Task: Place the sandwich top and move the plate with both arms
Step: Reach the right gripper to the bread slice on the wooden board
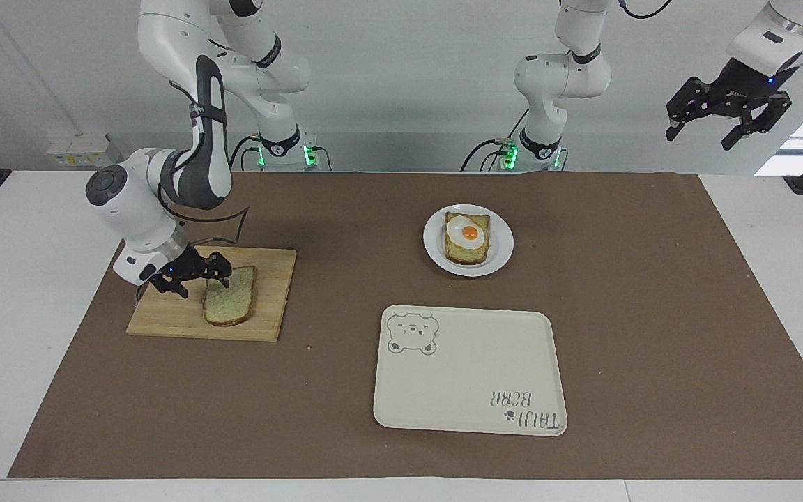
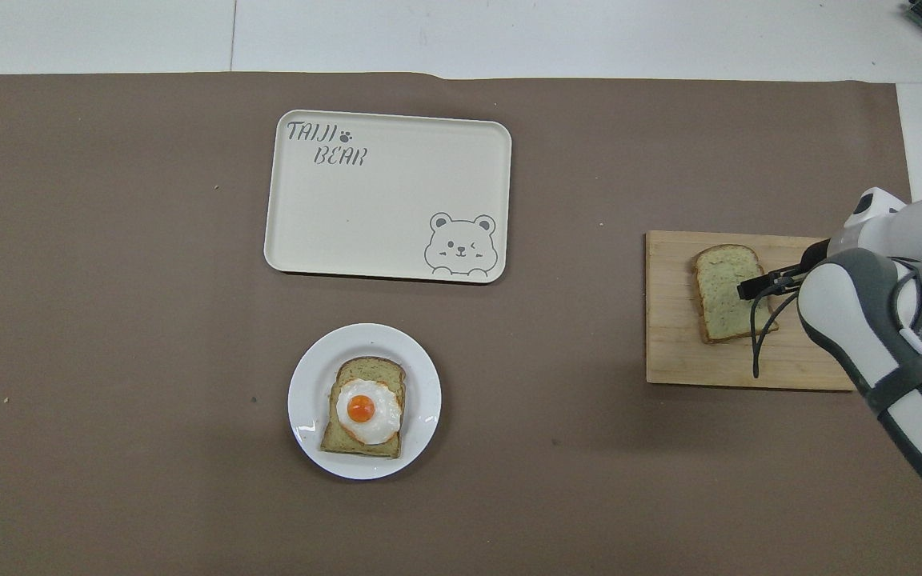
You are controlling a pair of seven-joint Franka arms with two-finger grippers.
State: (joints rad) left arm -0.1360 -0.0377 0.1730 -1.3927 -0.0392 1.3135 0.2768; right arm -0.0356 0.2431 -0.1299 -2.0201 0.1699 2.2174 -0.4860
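The sandwich top, a plain speckled bread slice, lies flat on a wooden cutting board toward the right arm's end of the table. My right gripper is open and low over the slice's edge, pointing nearly straight down, one finger over the bread and one over the board. In the overhead view its fingertip overlaps the slice. The small white plate holds egg-topped toast near the middle; it also shows in the overhead view. My left gripper waits open, raised high off the table's end.
A cream bear-printed tray lies farther from the robots than the plate, also in the overhead view. The cutting board rests on a brown mat. The right arm's cable hangs over the board.
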